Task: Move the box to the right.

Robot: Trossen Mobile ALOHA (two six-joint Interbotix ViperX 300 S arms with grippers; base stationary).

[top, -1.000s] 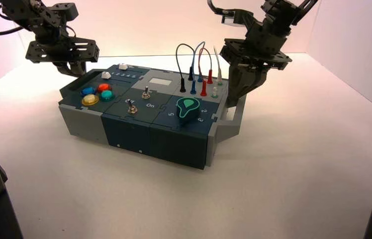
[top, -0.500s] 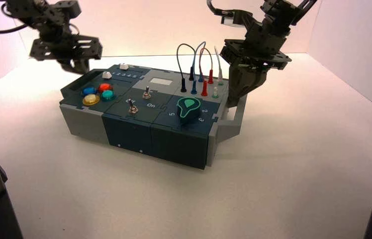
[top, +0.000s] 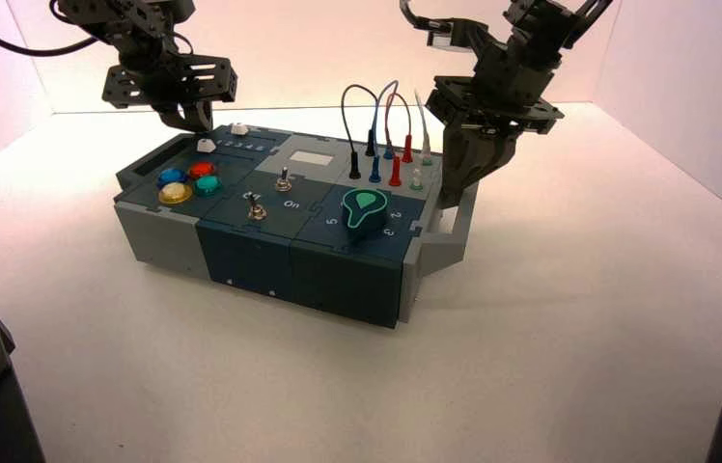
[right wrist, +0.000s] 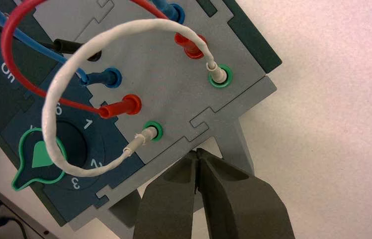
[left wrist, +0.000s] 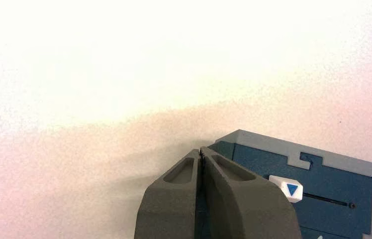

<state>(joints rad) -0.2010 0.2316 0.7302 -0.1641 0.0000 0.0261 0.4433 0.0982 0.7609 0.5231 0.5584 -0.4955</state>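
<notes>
The box (top: pixel 290 217) sits mid-table, angled, with plenty of bare table (top: pixel 589 318) to its right. Right gripper (top: pixel 454 198) is pinched closed at the right-end handle (top: pixel 454 227) (fingertips together). Left gripper (top: pixel 186 121) hovers closed above the far-left corner.

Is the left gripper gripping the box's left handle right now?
No. The left gripper hangs above the box at its far left corner, fingers shut on nothing.

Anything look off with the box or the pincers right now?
Nothing looks damaged. The box stands turned at an angle, all plug wires seated. The right pincer is shut in the right end handle; the left pincer is shut above the box's far left corner, touching nothing.
</notes>
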